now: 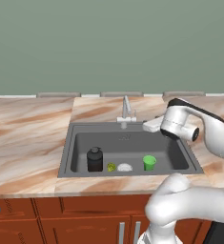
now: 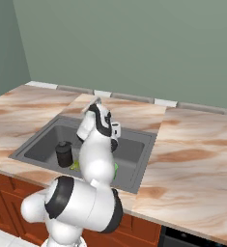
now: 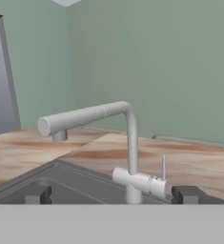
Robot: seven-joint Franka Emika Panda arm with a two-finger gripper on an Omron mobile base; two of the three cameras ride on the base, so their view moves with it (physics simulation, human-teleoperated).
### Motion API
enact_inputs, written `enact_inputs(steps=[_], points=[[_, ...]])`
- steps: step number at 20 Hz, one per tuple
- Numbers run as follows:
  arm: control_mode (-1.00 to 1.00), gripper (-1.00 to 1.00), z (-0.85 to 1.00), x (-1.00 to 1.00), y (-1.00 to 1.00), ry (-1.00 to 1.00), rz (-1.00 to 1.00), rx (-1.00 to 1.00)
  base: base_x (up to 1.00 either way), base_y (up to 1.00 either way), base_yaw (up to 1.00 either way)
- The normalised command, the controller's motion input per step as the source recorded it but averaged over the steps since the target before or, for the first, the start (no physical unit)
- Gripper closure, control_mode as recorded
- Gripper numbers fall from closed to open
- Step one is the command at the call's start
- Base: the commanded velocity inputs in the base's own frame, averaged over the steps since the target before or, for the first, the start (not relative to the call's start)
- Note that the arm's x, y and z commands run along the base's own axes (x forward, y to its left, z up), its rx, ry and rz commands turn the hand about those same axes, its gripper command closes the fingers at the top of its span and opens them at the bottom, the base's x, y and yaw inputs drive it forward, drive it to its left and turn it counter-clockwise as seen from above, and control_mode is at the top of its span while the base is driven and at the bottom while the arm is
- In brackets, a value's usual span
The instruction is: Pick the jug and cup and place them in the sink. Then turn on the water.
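Note:
The dark jug (image 1: 95,159) (image 2: 63,153) stands upright at the left of the sink (image 1: 66,157) (image 2: 140,153). To its right in the basin sits the green cup (image 1: 149,162), whose edge peeks out behind my arm (image 2: 116,167). My gripper (image 1: 147,126) (image 3: 112,194) hovers over the sink's back right, level with the silver faucet (image 1: 126,110) (image 3: 131,143) and pointing at it. It is open and holds nothing; its fingertips (image 3: 37,194) straddle the faucet base and thin lever (image 3: 163,167). Water is out of view; the spout (image 3: 46,125) looks dry.
A tiny yellow-green lump (image 1: 111,167) and the white drain (image 1: 125,167) lie between jug and cup. Marble counter (image 1: 27,138) (image 2: 197,154) stretches to both sides, backed by a green wall. Wooden cabinet fronts (image 1: 18,214) run below.

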Motion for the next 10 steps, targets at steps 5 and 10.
enact_inputs(steps=[5, 10], points=[[-1.00, -1.00, -0.09, 0.11, 0.02, -0.02, -0.03, 0.00, 0.00, 0.00, 0.00], [-1.00, -1.00, 0.00, 0.13, 0.00, -0.01, -0.03, 0.00, 0.00, 0.00, 0.00]])
